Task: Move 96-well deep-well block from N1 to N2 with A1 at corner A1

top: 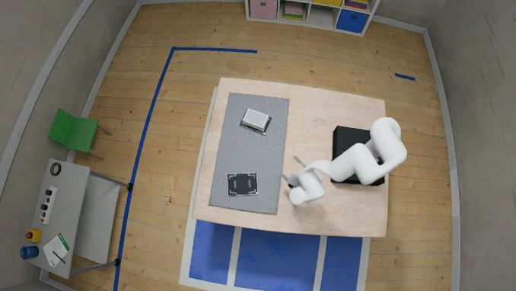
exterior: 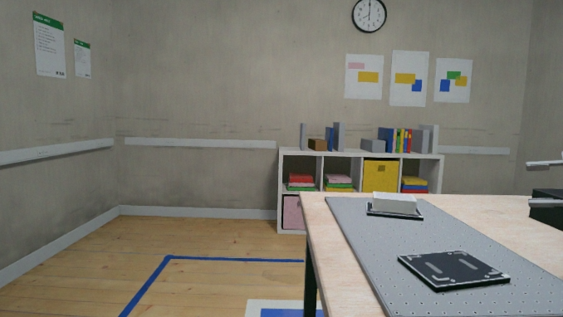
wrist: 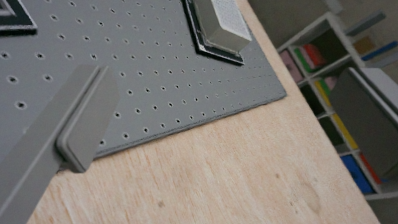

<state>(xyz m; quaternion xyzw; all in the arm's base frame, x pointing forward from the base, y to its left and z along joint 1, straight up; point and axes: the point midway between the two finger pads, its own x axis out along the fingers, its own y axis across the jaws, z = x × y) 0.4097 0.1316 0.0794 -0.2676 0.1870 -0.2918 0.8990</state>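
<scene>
"At the far end of the grey perforated board [top: 251, 152] [exterior: 398, 236] [wrist: 150, 85], the deep-well block [top: 256, 119] [exterior: 394, 203] [wrist: 224, 27] sits on nest N1 [top: 262, 132] [exterior: 398, 216] [wrist: 220, 58]. And the pincer [top: 288, 166] [exterior: 528, 183] [wrist: 225, 117]?"

"Released, its fingers apart with nothing between them, right of the board and well clear of the block."

"What threatens the pickup?"

"A crooked approach, most likely. The fingers appear out of line with the block's sides; lowered that way, one could land on its top or shove it against the locators. Too narrow a gap would do the same."

"And at nest N2 [top: 242, 184] [exterior: 452, 270] [wrist: 15, 26], waiting bare at the near end?"

"A slip in the grip or a small twist could leave the block perched on a locator. The cut-off corner is too small to make out, so a reversed A1 is another risk."
</scene>
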